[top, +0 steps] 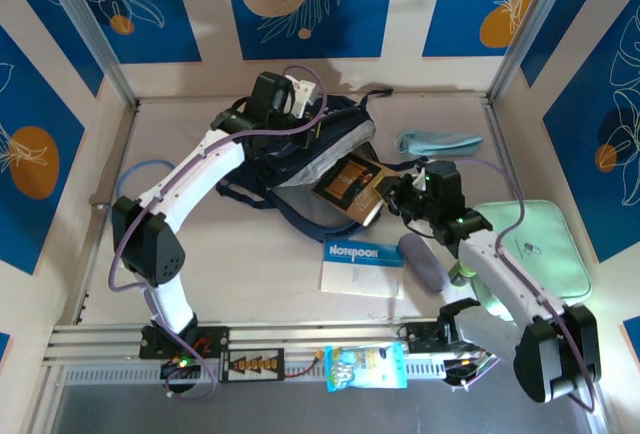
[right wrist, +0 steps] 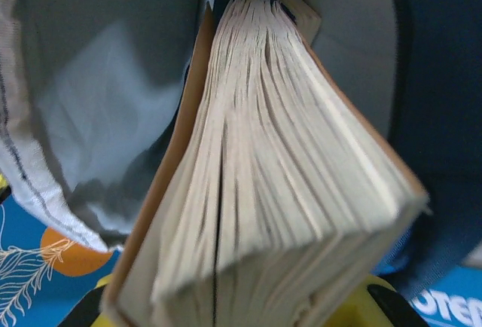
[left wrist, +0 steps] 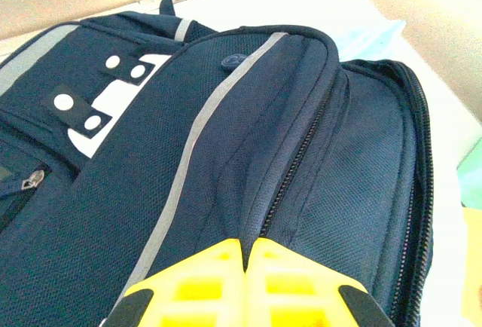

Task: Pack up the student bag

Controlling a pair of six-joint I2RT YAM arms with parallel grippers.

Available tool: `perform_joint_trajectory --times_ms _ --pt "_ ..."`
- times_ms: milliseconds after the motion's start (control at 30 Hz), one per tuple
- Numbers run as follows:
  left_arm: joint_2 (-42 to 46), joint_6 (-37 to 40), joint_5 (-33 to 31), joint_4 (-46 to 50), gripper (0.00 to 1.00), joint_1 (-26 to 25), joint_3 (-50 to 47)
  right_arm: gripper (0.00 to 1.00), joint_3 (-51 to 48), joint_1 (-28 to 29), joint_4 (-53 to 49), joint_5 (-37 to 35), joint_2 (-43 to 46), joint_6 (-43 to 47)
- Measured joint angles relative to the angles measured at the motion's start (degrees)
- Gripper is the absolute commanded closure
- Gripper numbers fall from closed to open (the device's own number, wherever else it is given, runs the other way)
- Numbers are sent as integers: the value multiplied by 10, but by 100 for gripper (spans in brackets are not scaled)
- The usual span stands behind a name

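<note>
While the left gripper [left wrist: 245, 259], fingers pressed together, rests on the student bag [left wrist: 248, 154] just ahead of it, the right gripper [top: 388, 194] clamps a thick book [right wrist: 286, 176]. The book's length runs forward into the bag's grey-lined mouth dead ahead, so the right arm looks nearer for the push.

Student bag [left wrist: 316, 191] made of matt navy woven cloth, finely textured. Book [right wrist: 286, 176] formed of matt cream paper, bound in brown card.

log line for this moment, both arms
left gripper: shut, at student bag top | right gripper: shut on book | book: partly in bag opening
</note>
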State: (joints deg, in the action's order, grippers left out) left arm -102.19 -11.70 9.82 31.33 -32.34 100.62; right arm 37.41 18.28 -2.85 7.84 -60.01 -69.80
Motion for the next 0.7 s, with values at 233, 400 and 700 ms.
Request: perform_joint_trajectory --times_ms 233,400,700 --pt "-22 -25 31 12 100 6 24 94 41 63 91 -94 -125 -35" --pt "-38 -34 52 13 100 10 44 94 92 103 128 -178 -209 -45" --pt "-39 -46 80 14 100 24 53 90 158 119 213 -226 -373 -101"
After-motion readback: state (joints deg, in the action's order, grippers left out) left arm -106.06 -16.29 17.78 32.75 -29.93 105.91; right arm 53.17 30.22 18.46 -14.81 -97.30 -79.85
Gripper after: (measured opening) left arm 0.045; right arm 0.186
